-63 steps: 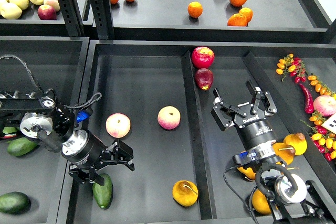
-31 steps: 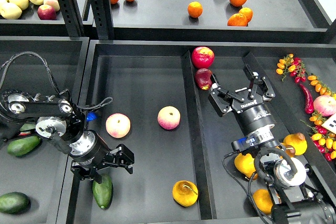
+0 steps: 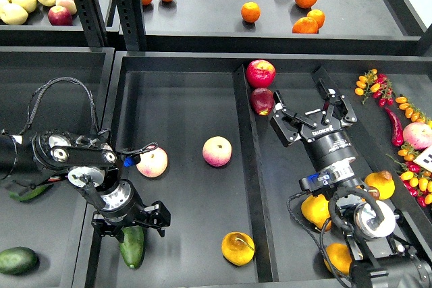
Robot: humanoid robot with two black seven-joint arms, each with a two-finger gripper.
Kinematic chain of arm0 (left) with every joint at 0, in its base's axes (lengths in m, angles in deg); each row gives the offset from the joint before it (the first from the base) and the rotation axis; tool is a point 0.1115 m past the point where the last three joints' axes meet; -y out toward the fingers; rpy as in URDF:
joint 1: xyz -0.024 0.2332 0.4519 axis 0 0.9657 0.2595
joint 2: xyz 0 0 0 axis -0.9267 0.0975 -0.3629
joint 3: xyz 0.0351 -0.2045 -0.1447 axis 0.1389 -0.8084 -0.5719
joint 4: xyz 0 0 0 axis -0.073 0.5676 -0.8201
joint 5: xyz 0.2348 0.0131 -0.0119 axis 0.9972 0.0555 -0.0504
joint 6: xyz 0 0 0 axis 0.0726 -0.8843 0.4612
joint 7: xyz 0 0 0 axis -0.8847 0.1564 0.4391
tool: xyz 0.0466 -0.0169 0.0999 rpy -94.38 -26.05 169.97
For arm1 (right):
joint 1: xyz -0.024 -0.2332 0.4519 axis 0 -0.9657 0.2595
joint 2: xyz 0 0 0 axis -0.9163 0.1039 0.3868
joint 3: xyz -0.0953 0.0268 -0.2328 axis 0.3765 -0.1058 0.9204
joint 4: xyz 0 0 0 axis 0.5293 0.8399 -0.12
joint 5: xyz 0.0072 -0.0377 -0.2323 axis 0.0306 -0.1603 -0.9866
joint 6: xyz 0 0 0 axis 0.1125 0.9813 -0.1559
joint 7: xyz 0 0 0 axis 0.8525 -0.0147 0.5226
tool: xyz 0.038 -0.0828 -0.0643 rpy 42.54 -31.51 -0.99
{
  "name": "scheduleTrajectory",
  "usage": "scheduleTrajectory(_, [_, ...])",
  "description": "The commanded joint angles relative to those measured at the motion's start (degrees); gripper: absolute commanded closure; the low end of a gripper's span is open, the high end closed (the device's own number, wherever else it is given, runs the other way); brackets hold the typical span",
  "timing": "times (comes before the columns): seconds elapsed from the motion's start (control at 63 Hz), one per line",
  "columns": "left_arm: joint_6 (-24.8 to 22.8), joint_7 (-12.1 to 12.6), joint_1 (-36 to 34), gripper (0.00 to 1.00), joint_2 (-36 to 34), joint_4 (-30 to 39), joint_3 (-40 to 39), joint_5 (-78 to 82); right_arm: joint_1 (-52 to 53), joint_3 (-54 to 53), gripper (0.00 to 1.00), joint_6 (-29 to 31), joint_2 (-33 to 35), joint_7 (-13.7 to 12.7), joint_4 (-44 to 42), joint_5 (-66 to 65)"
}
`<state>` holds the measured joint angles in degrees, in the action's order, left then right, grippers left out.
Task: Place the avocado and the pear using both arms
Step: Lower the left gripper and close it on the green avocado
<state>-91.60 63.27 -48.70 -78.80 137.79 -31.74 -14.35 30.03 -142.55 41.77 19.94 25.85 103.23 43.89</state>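
Tool first: our left tool (image 3: 128, 224) hangs low over the near left corner of the middle tray (image 3: 182, 85), its two fingers spread apart and straddling the top end of the avocado (image 3: 133, 246), which lies on the tray floor just below it; we cannot tell whether the fingers touch the fruit. Our right tool (image 3: 312, 114) sits in the right compartment with its fingers wide apart and nothing between them, near the dark red fruit (image 3: 262, 100) by the divider (image 3: 247, 166). We see the pear (image 3: 237, 248), golden-yellow with a brown stem, resting on the tray floor near the front edge, just left of the divider and well apart from both tools. Two pink-blushed peaches lie in the same tray: one (image 3: 152, 162) close beside our left arm, the other (image 3: 217, 151) nearer the middle. A red apple (image 3: 260, 73) rests at the far end of the divider. Oranges (image 3: 250, 11) are scattered on the upper shelf. Another avocado (image 3: 17, 260) lies in the left tray.
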Motion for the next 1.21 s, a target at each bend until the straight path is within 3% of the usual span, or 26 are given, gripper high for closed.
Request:
scheduleTrajectory(0.0, [0.00,0.00,0.10,0.01,1.08,-1.38,0.54,-0.07,-0.09,-0.01,0.00,0.13,0.00,0.01,-0.02,0.08])
scheduleTrajectory(1.191, [0.00,0.00,4.85,0.04,8.12,-10.08,4.32,0.02,-0.09,-0.09,0.00,1.36,0.00,-0.08,0.34,0.08])
